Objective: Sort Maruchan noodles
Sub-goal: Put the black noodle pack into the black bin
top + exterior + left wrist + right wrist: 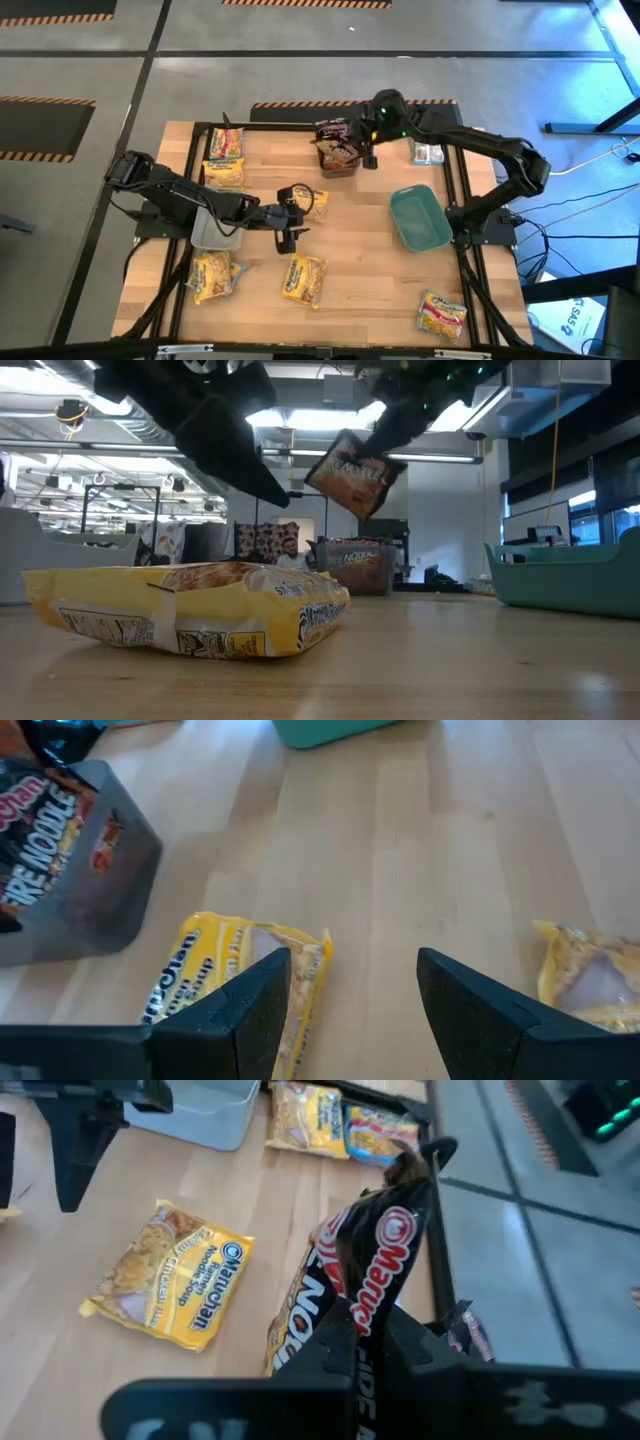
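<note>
The right gripper (369,152) is hanging over the counter's (360,270) 12 o'clock edge with its fingers clamped on a dark Maruchan packet (375,1270), which is dangling long axis down right over the clear bin of dark packets (338,150). The left gripper (287,222), fingers (250,1010) spread apart and empty, is hovering mid-counter, and the yellow chicken-flavor packet (312,203) is lying flat just toward 1 o'clock of it, making that arm the nearer one for it.

Yellow packets (303,279) lie on the pale wood bench (360,270), a teal dish (420,217) nearby, and the lifted packet (375,1270) looks dark red-black.
</note>
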Tool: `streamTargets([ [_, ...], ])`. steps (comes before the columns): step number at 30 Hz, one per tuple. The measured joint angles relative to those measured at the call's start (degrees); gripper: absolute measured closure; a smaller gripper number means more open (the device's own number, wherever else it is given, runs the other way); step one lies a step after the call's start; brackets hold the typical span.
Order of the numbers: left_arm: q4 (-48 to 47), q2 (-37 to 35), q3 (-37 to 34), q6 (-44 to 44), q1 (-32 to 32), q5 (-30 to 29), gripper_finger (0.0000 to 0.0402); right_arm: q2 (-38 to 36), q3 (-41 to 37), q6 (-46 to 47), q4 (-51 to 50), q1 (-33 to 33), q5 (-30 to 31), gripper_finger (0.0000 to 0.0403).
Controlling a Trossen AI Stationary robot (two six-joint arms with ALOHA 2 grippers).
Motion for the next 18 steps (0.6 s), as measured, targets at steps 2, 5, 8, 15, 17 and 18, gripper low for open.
streamTargets([
  [2,0.32,0.0,0.0,0.02,0.58,0.0,0.0188,1.76,0.0,-0.95,-0.95,-1.35,-1.59,0.0402],
  [5,0.29,0.0,0.0,0.0,1.11,0.0,0.0188,3.37,-0.04,-3.39,-3.63,-2.56,-2.48,0.0402],
  [8,0.27,0.0,0.0,0.02,1.4,0.07,0.0188,4.31,-0.04,-5.82,-5.13,-3.12,-2.56,0.0402],
  [15,0.25,0.0,0.0,0.02,1.98,0.07,0.0188,7.11,-0.04,-7.87,-6.39,-3.48,-2.56,0.0402],
  [17,0.25,0.0,0.0,0.02,1.98,0.07,0.0188,8.31,-0.04,-7.87,-6.37,-3.46,-2.56,0.0402],
  [18,0.25,0.0,0.0,0.03,1.98,0.05,0.0188,8.9,-0.04,-7.94,-6.34,-3.46,-2.53,0.0402],
])
